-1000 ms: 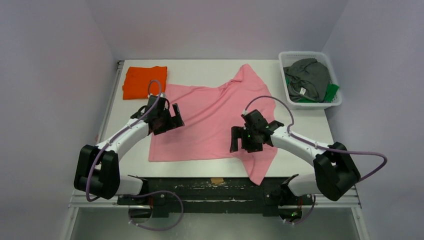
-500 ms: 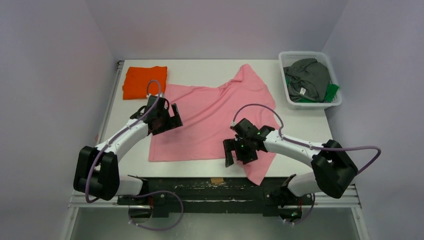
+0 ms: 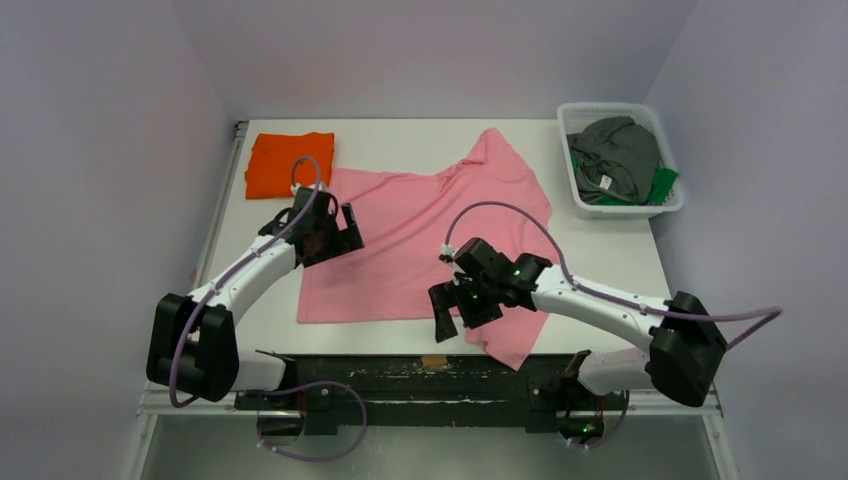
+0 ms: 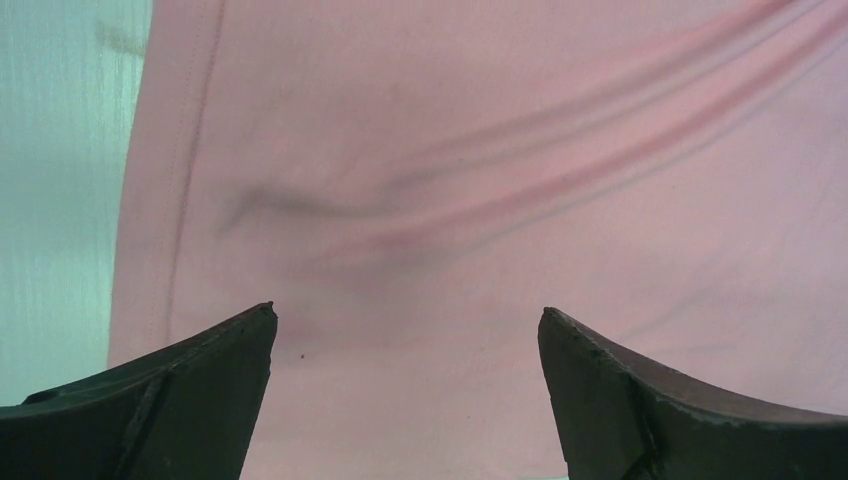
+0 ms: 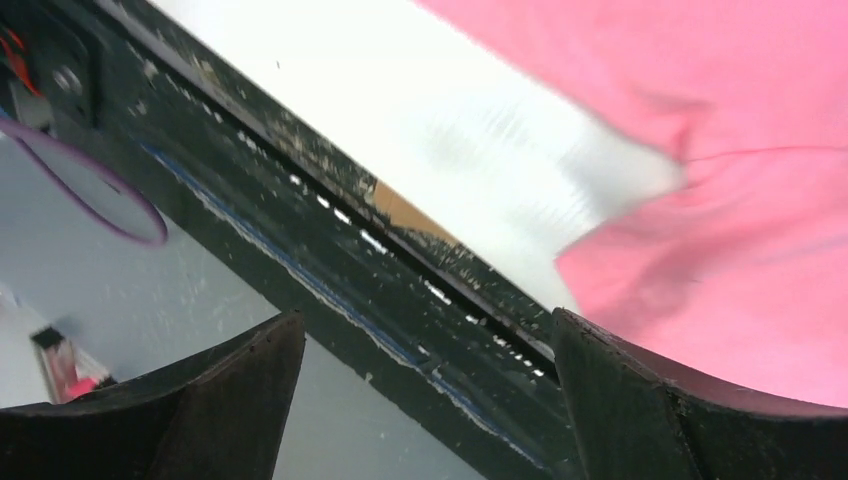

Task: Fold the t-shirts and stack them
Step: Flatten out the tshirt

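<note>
Lying spread on the white table (image 3: pixel 600 250), the pink t-shirt (image 3: pixel 430 230) is soft, faintly creased cloth. Left gripper (image 4: pixel 405 320) jaws gape empty directly above it, stitched hem beyond one jaw. Right gripper (image 5: pixel 425 325) jaws gape empty; only its wrist view shows the scuffed black table edge (image 5: pixel 330 260) between them, pink cloth beyond

No readable text, labels, brands, numbers or signs anywhere, in any view
</note>
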